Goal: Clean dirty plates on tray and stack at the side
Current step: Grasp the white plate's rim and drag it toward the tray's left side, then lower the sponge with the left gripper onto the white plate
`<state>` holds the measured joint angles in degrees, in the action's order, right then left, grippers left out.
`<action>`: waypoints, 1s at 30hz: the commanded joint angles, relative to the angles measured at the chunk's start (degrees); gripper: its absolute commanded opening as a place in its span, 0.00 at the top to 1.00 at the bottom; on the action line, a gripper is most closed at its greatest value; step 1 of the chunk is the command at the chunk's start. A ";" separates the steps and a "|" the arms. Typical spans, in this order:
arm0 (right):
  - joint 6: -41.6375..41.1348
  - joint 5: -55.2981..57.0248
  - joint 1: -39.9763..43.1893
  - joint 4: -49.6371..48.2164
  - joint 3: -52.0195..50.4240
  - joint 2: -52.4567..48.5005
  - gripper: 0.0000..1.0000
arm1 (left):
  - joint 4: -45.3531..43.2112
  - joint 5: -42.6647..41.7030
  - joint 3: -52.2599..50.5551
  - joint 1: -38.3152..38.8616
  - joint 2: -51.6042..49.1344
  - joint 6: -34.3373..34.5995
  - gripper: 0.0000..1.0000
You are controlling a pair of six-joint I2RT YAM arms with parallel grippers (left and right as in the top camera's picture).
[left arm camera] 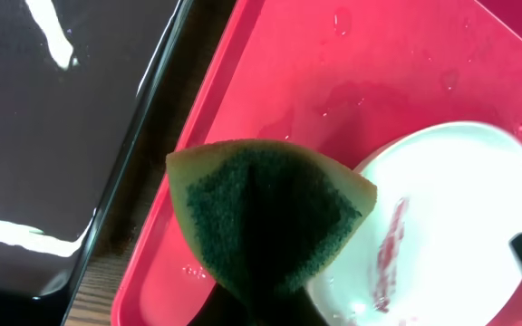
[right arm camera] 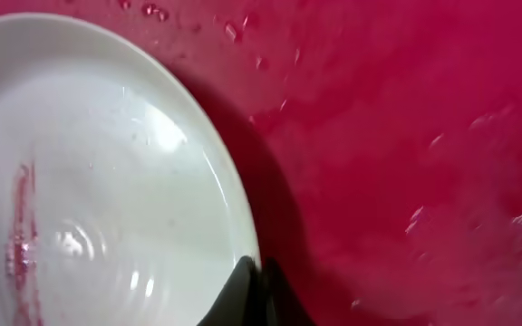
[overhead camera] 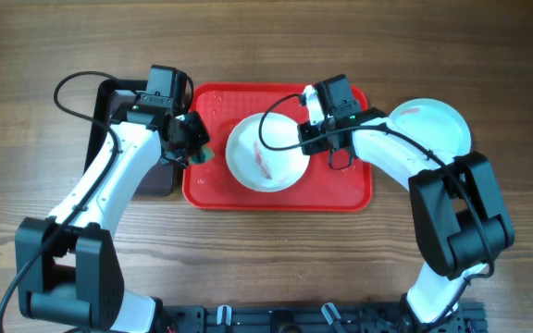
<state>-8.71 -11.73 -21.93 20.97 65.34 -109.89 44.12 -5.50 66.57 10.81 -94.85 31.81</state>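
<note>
A white plate [overhead camera: 265, 157] with a dark red smear lies on the red tray [overhead camera: 348, 190]. My right gripper [overhead camera: 306, 139] is shut on that plate's right rim; in the right wrist view the fingers [right arm camera: 254, 288] pinch the rim of the plate [right arm camera: 89, 181]. My left gripper [overhead camera: 195, 146] is shut on a green and yellow sponge [left arm camera: 265, 213] and holds it above the tray's left side [left arm camera: 243, 100], just left of the plate [left arm camera: 460, 217]. A pale plate [overhead camera: 433, 125] with a faint red smear lies on the table right of the tray.
A black tray [overhead camera: 123, 102] stands left of the red tray, under my left arm; it shows in the left wrist view [left arm camera: 53, 136]. Water drops lie on the red tray [right arm camera: 424, 136]. Bare wooden table [overhead camera: 266, 268] surrounds both trays.
</note>
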 commanded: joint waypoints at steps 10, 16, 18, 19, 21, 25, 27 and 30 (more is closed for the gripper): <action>-27.69 -1.42 -1.90 3.21 -1.36 -0.61 0.96 | -0.11 -0.24 0.94 -0.07 -0.63 -0.07 0.96; -27.34 -2.29 -1.90 2.60 -1.36 -0.61 0.74 | -0.13 -0.24 0.94 -0.04 -0.63 -0.02 0.96; -27.06 -2.25 -1.90 1.29 -1.36 -0.61 0.69 | -0.17 -0.24 0.94 -0.04 -0.63 0.02 0.96; -26.27 -2.27 -1.88 0.33 -1.36 -0.61 0.68 | -0.22 -0.24 0.94 -0.04 -0.63 0.11 0.96; -24.20 -2.25 -1.88 -1.53 -1.36 -0.61 0.69 | -0.57 -0.24 0.94 -0.04 -0.63 0.11 0.96; -22.73 -1.36 -1.90 -2.62 -1.36 -0.61 0.84 | -2.14 -0.24 0.94 0.13 -0.63 0.07 0.96; -22.67 -1.18 -1.90 -2.38 -1.36 -0.61 0.86 | -3.23 -0.24 0.94 0.50 -0.63 -0.11 0.96; -22.29 -1.18 -1.90 -2.36 -1.36 -0.61 0.89 | -4.57 -0.22 0.94 1.22 -0.63 -0.15 0.96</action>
<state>-32.53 -13.74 -23.55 18.81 64.49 -109.91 40.84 -5.50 66.57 10.98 -94.85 31.81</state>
